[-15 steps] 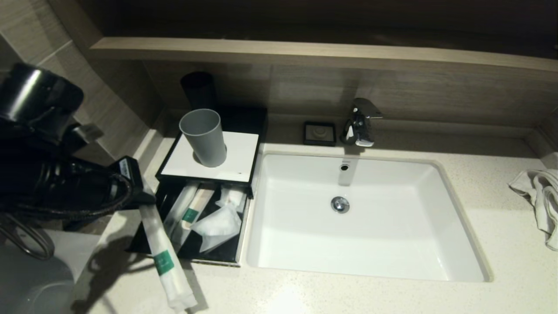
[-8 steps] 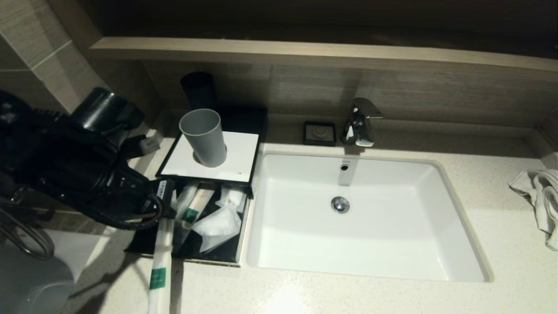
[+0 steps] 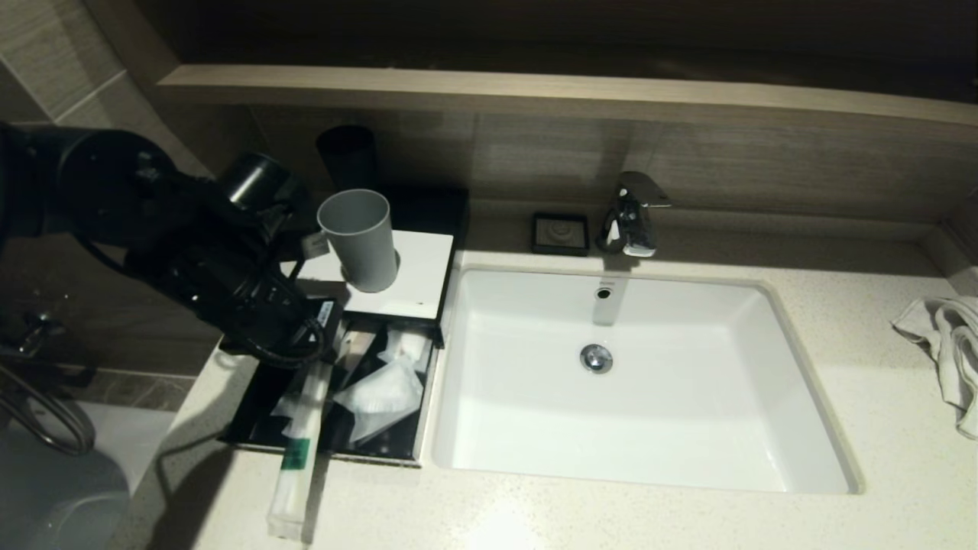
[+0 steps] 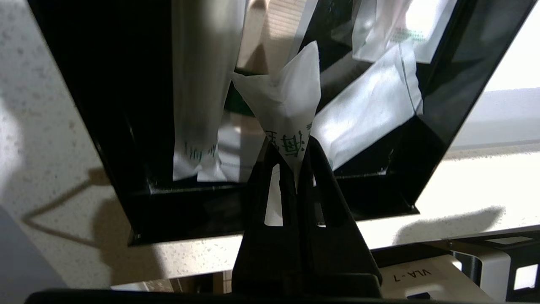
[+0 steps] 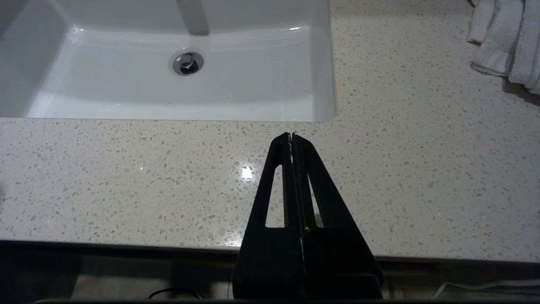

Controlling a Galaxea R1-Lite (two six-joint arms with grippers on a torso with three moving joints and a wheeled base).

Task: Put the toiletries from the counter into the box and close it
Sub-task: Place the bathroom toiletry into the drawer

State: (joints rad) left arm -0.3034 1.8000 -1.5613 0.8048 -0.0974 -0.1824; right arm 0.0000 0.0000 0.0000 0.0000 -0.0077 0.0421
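My left gripper (image 3: 325, 342) is shut on the top end of a long white packet with a green band (image 3: 299, 447). The packet hangs slanted over the open black box (image 3: 252, 412), and its lower end passes the front rim onto the counter. In the left wrist view the fingers (image 4: 291, 145) pinch the packet's folded end (image 4: 282, 97) above the box (image 4: 105, 126). Several white packets (image 3: 380, 397) lie inside. The box's white lid (image 3: 416, 279) is slid back, with a grey cup (image 3: 359, 241) on it. My right gripper (image 5: 292, 136) is shut and empty above the counter's front edge.
A white sink (image 3: 649, 428) lies right of the box, with a faucet (image 3: 633, 214) and a small black dish (image 3: 560, 233) behind it. A black cup (image 3: 348, 156) stands behind the box. A towel (image 3: 951, 351) lies at the far right.
My left arm has moved right and away from me with the packet. The packet's top end has gone from beside the box to above it.
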